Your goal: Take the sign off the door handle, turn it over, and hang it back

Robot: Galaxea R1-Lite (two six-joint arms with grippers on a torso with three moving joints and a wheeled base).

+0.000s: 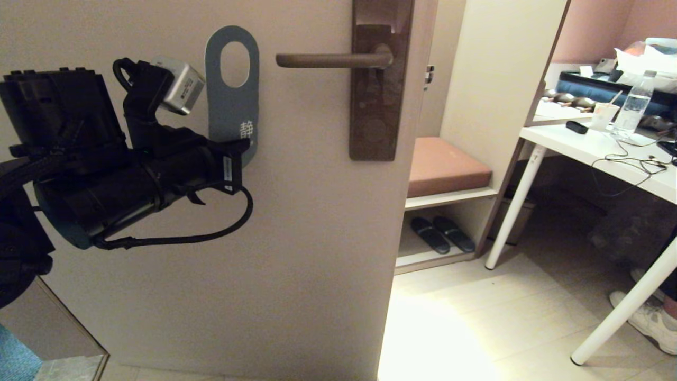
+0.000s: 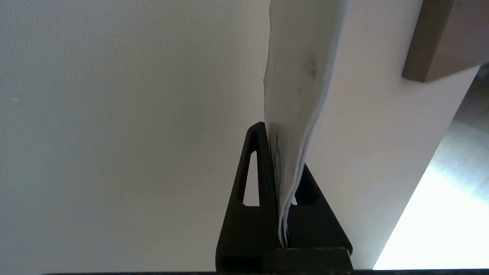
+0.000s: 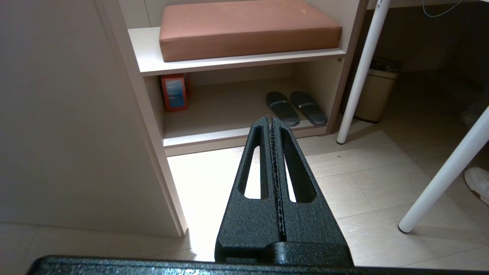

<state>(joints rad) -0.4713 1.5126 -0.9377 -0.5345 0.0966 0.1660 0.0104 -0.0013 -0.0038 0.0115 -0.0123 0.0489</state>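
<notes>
Left pincer (image 1: pixel 240 151) pinching the lower end of the sign (image 1: pixel 232 90), blue face out, long axis upright, hole level with and just left of the door handle (image 1: pixel 330 60) tip; right pincer (image 3: pixel 273 126) pressed together, parked.

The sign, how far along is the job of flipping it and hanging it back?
Done: the sign is off the door handle, blue side facing out. In hand: the left tool is shut on its lower end, holding it upright just left of the handle's tip. Left: slipping its hole over the handle and letting go.
</notes>
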